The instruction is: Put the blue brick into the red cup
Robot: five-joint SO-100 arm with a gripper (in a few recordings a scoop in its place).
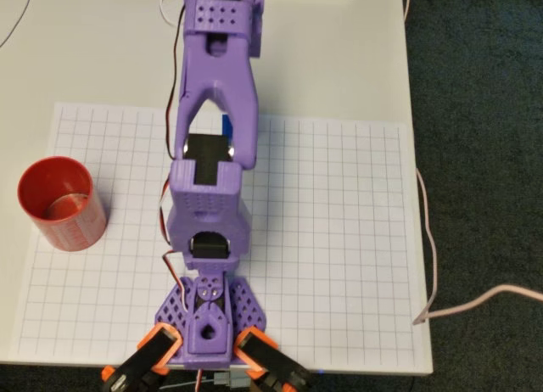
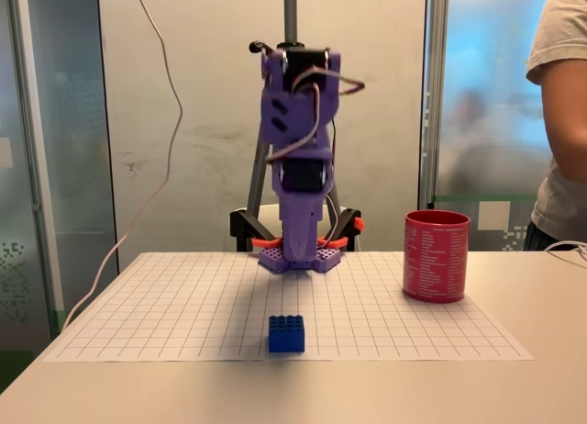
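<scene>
Blue brick [image 2: 286, 333] flat on grid sheet [image 2: 183, 314], near its front edge in the fixed view, untouched. Red cup [image 1: 61, 203] upright at the sheet's left edge in the overhead view, mouth open for a drop. Purple arm [image 2: 298, 139] raised above; gripper state unreadable.

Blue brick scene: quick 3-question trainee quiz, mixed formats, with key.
1. True or false: the blue brick already lies inside the red cup.
2. In the fixed view, the cup stands to which side of the brick? A) left B) right C) directly behind
3. Fill in: brick and cup both rest on a white sheet printed with a ____.

Key: 1 false, the brick sits on the sheet, apart from the cup. 2 B. 3 grid.
</scene>
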